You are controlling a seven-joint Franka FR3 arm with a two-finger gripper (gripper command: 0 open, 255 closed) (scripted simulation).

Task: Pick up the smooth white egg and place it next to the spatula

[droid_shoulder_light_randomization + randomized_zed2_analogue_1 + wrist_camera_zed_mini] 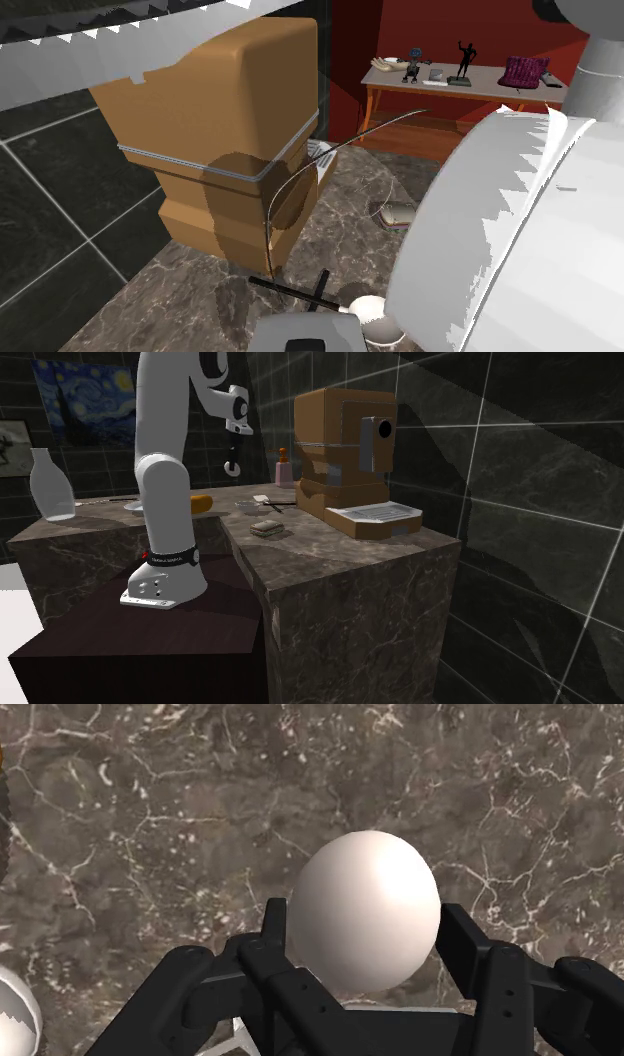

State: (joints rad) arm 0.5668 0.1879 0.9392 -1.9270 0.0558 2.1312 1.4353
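Note:
A smooth white egg (365,909) sits clasped between the two black fingers of my gripper (367,942), which is shut on it, with one fingertip (275,932) on each side. Brown-veined marble counter (180,814) lies some way beneath it. In the second exterior view the gripper (232,460) hangs from the white arm, well above the counter, with the egg (232,470) a small round shape at its tip. A thin black-handled utensil, apparently the spatula (290,291), lies on the counter in front of the brown machine; it also appears as the spatula (280,504) beyond the gripper.
A big brown coffee machine (220,130) stands on the counter against the dark tiled wall. A sponge-like pad (268,529), an orange item (203,502), a small bottle (284,467) and a glass vase (52,487) also sit on the counter. A white rounded object (368,310) lies near the utensil.

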